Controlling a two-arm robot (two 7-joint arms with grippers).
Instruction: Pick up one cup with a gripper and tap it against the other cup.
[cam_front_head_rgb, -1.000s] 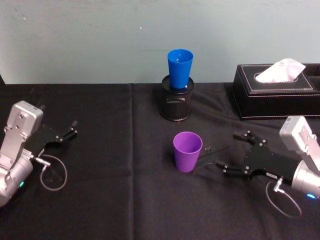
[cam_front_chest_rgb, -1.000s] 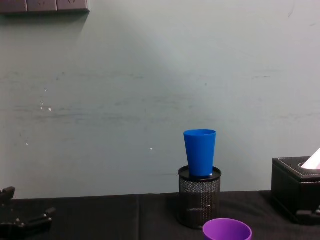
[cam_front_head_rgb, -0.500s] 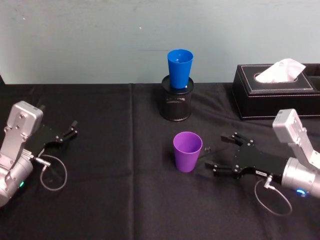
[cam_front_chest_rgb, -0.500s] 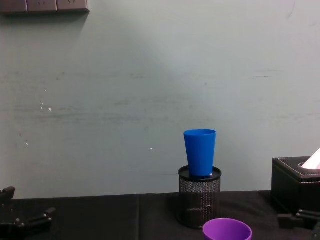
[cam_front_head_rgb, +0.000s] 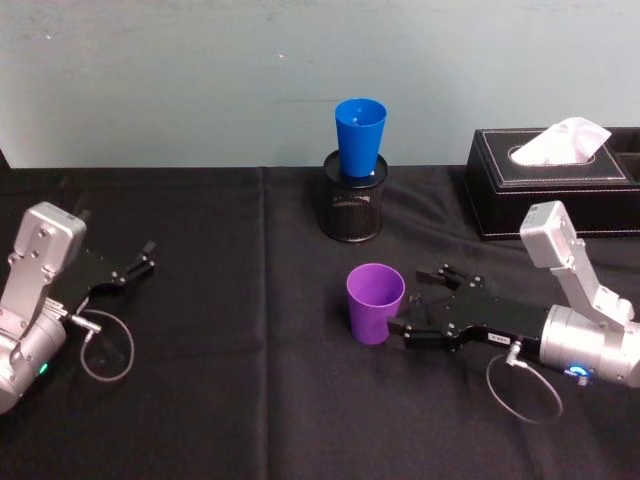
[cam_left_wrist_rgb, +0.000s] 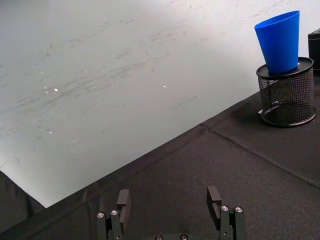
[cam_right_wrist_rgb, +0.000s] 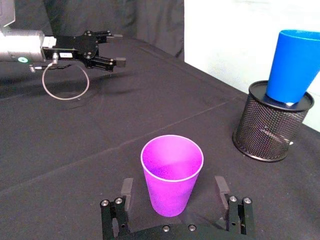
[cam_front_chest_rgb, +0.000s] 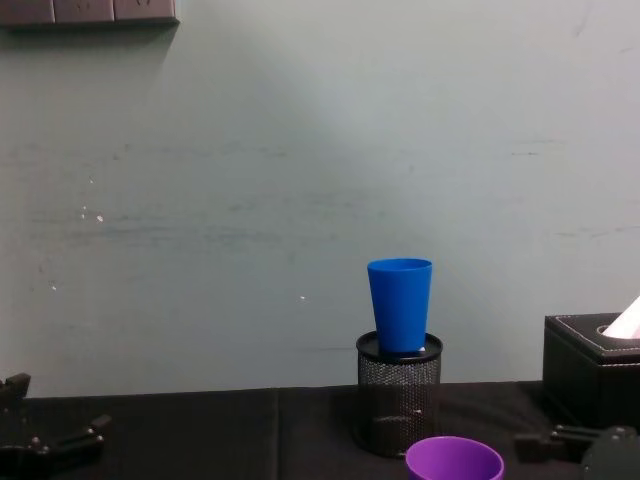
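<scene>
On cloth (cam_front_head_rgb: 250, 400), tapered purple cup (cam_front_head_rgb: 375, 303), R hand (cam_front_head_rgb: 408, 300) astride

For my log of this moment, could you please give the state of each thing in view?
right gripper: open, fingers either side of the purple cup
left gripper: open, parked left
purple cup: upright on the table, not lifted
blue cup: upright on top of the mesh pen holder
tissue box: tissue sticking up
</scene>
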